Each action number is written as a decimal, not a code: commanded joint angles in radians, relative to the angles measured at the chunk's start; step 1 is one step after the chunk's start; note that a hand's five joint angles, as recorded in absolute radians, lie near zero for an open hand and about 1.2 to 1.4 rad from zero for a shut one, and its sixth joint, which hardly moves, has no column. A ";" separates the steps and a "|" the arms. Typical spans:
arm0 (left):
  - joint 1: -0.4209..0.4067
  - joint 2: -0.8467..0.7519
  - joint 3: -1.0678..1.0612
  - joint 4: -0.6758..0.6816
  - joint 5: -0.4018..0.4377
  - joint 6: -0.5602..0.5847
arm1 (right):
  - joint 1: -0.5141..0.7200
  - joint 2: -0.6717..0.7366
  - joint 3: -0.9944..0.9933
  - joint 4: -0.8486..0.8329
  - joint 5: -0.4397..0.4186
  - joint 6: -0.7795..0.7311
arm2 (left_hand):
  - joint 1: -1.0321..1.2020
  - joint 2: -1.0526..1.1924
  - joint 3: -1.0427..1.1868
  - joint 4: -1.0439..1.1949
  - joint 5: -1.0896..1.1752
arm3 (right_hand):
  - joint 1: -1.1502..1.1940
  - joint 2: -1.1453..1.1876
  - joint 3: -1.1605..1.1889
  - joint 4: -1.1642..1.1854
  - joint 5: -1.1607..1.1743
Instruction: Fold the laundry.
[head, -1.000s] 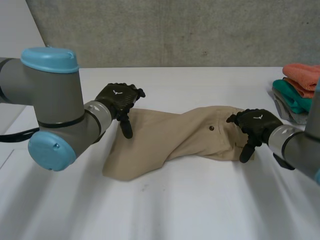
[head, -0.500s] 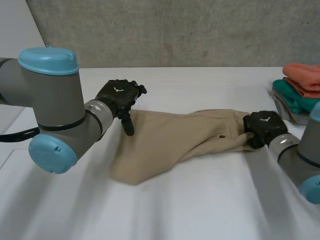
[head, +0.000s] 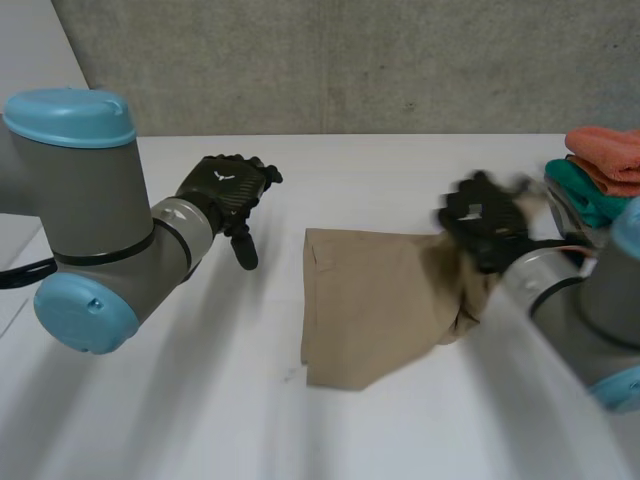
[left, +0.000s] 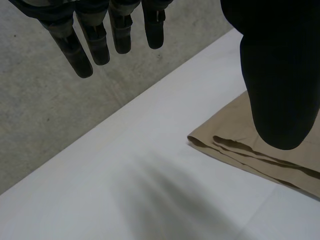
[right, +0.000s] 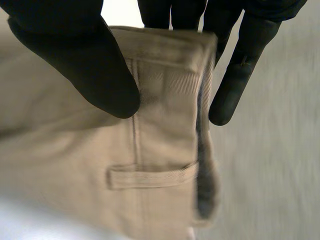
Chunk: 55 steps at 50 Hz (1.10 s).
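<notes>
The right robot hand (right: 80, 65) is closed on the tan trousers (head: 365, 300); their waistband (right: 170, 55) is pinched between the thumb on one face and the fingers (right: 235, 85) behind it; a belt loop (right: 150, 175) is seen on the trousers just past the thumb's tip; that end of the trousers is gathered up to the hand, while the rest is spread flat on the white desk (head: 400, 170); the left robot hand (head: 222, 188) is held open, fingers relaxed and nothing in them, above the desk and well apart from the trousers' far hem edge; a stack of folded cloths (head: 600, 170) is set beyond the trousers' waistband end.
</notes>
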 joint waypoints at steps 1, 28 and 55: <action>0.004 0.048 -0.037 0.004 -0.016 -0.001 | 0.160 0.049 0.065 -0.082 -0.238 -0.071 | -0.031 -0.032 -0.038 -0.025 -0.047 | 0.326 0.230 0.211 0.200 0.237; -0.113 -0.093 0.329 0.006 -0.046 -0.005 | -0.102 -0.112 -0.134 0.122 -0.033 0.809 | -0.031 -0.032 -0.038 -0.025 -0.047 | -0.896 -0.991 -1.011 -1.022 -0.985; -0.305 -0.595 0.770 -0.435 -0.337 -0.140 | -0.090 0.390 -0.521 0.621 -0.145 0.613 | -0.031 -0.032 -0.038 -0.025 -0.047 | -0.896 -0.991 -1.011 -1.022 -0.985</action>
